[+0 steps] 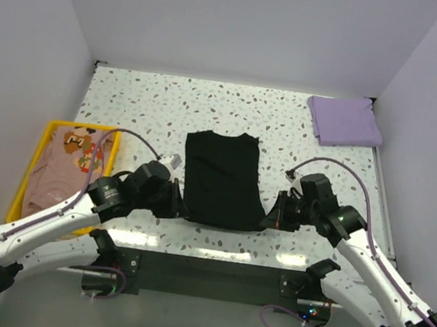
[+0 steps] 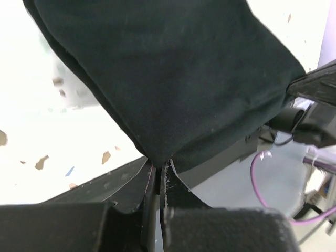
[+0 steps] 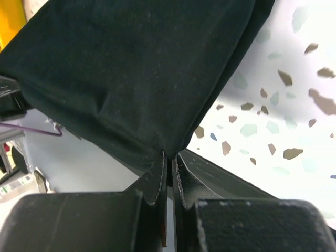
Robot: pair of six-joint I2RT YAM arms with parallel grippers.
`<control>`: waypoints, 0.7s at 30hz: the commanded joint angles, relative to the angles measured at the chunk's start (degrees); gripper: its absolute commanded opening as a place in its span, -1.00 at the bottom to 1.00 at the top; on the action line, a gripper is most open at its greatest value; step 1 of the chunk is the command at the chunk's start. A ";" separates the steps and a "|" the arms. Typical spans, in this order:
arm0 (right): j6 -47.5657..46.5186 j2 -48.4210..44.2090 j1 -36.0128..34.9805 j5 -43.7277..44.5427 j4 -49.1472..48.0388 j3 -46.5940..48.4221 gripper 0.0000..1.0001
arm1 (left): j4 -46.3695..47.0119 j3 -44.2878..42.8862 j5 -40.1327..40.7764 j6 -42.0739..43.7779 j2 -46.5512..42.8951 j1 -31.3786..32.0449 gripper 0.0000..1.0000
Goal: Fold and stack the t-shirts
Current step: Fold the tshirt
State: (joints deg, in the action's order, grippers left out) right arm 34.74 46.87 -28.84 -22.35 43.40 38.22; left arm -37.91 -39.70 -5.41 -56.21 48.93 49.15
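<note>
The black t-shirt was clamped by the left claw and right claw at the near edge of the tabletop, presumably for folding.

We read no text, number or brand in any view. The print on the peach t-shirt, well left of the left gripper, is too small to yield legible characters.
</note>
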 commanded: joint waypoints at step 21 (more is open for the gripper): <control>-5.30 49.76 9.15 4.34 -9.29 46.12 -1.00 | 8.20 -32.00 -3.81 18.68 34.55 -25.92 -1.00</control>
State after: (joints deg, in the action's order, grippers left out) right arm 30.76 90.11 -21.23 -16.08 37.63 77.32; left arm -34.72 -66.92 -6.17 -39.51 79.20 26.52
